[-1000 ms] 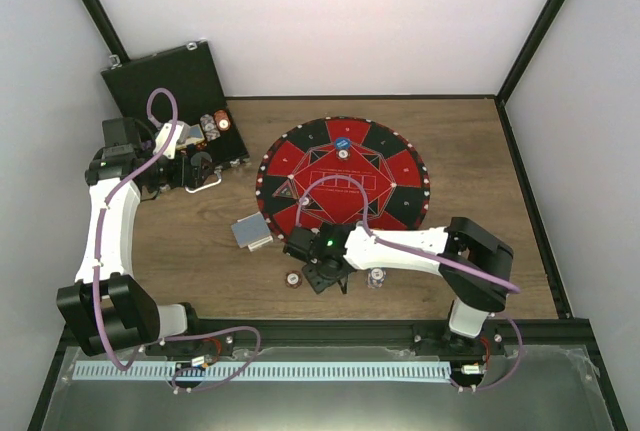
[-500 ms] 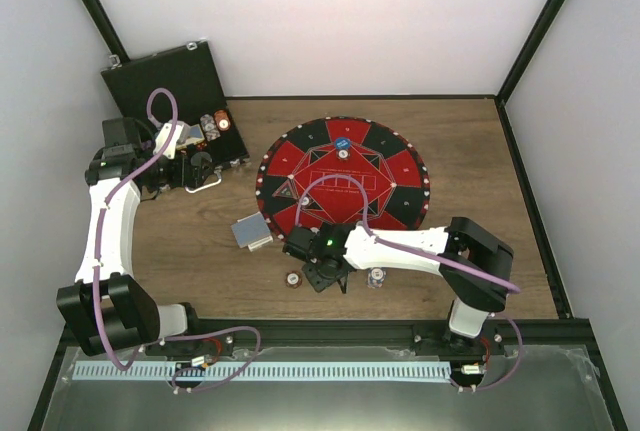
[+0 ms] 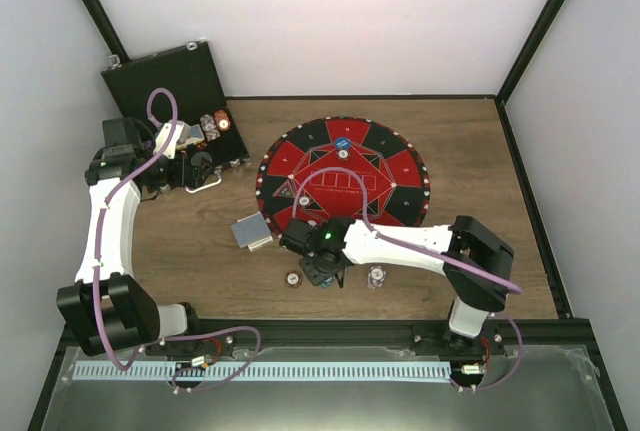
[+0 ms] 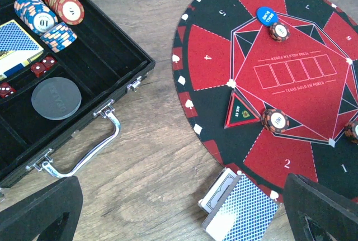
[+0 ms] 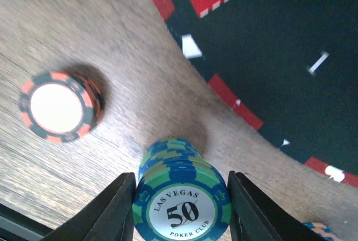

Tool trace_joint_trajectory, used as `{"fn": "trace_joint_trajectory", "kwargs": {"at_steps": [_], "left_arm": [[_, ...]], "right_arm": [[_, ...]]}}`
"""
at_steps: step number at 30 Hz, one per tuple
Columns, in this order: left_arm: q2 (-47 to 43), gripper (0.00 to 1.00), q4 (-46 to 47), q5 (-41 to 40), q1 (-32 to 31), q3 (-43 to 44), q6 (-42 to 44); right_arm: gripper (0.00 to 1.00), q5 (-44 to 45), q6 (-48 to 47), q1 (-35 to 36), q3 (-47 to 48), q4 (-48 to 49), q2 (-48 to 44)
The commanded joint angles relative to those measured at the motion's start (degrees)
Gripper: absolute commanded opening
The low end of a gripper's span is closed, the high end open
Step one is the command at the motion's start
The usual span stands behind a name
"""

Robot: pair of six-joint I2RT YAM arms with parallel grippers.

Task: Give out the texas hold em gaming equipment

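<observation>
Wooden desk, near edge: my right gripper (image 5: 182, 210) clamps the top of a teal chip stack (image 5: 182, 190), lifted off the rest, axis vertical; my left gripper (image 4: 182, 213) gapes.

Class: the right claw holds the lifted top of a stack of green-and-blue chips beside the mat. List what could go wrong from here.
1. The right claw holds the lifted top of the green-and-blue chip stack, which is several loose chips high; lifting only some chips might spill the rest.
2. The orange-edged chip lies flat close by; a sideways sweep might knock it.
3. The mat edge runs beside the stack; dragging low might catch it.
</observation>
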Motion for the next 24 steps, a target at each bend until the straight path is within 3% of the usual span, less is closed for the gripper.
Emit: {"fn": "trace_joint_trajectory", "kwargs": {"at_steps": [1,9,17,24], "left_arm": [[-0.34,1.0,0.33,1.06,0.3,0.59,-0.2],[-0.37,1.0,0.4,1.15,0.29,0.71,-0.52],[-0.43,1.0,0.4,0.72,0.32,0.62,-0.39],[-0.32,1.0,0.4,0.96,0.26,0.66,-0.39]], "right_arm": [[0.25,2.87,-1.21,-1.32,5.3,-2.74,-1.55],[0.25,4.16,-6.03,-6.3,12.19,-1.4,1.44],[0.24,1.43,-10.04,-12.07,23.33,3.99,13.09],[0.24,-1.36,-10.48,-12.98,27.75,6.29,21.82]]}}
